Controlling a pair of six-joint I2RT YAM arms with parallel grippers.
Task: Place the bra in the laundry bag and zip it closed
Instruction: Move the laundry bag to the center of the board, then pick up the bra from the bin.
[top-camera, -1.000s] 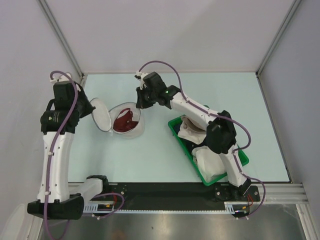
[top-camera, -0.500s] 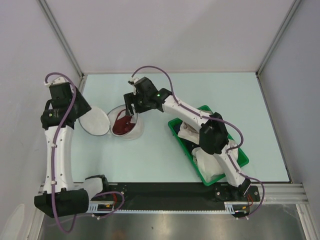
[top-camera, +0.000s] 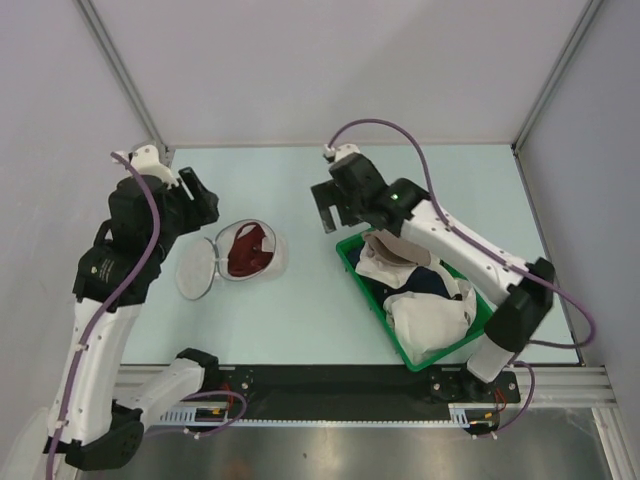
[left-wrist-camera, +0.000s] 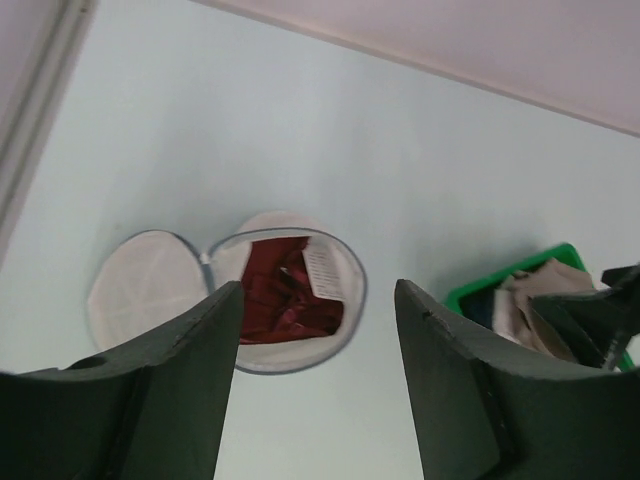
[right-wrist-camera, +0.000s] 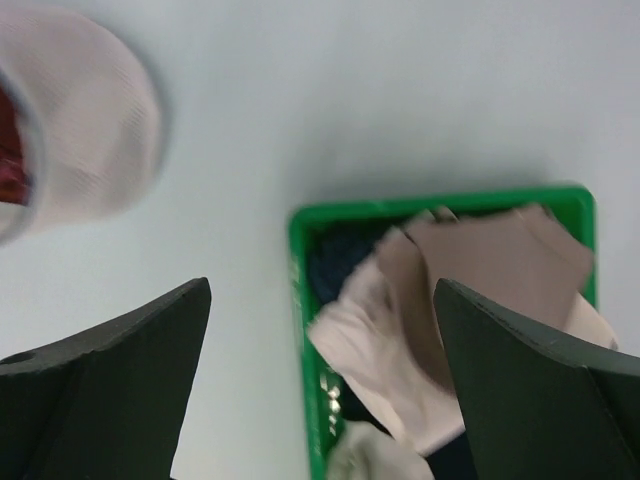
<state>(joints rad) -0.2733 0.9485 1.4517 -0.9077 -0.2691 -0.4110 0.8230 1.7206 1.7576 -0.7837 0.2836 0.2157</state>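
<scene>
A second ago the right gripper (top-camera: 325, 212) was down at the laundry bag (top-camera: 232, 256) and the left gripper (top-camera: 200, 203) was propping its free half upright. Now both arms have pulled off the bag, the left one up and to the bag's left, the right one well off to the bag's right above the green basket (top-camera: 349, 262). Both sets of jaws stand open with nothing between them. The bra (top-camera: 246, 250) lies bunched inside the right half of the bag, and the free half (top-camera: 196, 268) stands tilted partly up just to its left. By the look of it, the placing is done, while folding the halves together and running the zipper remain. The left wrist view looks down between its jaws straight onto the bag and shows what the top view does not: the white tag (left-wrist-camera: 322, 268) lying on the bra. The right wrist view catches only an edge of the bag's mesh at its left border, and instead shows the pale garments (right-wrist-camera: 470, 270) heaped in the basket.
</scene>
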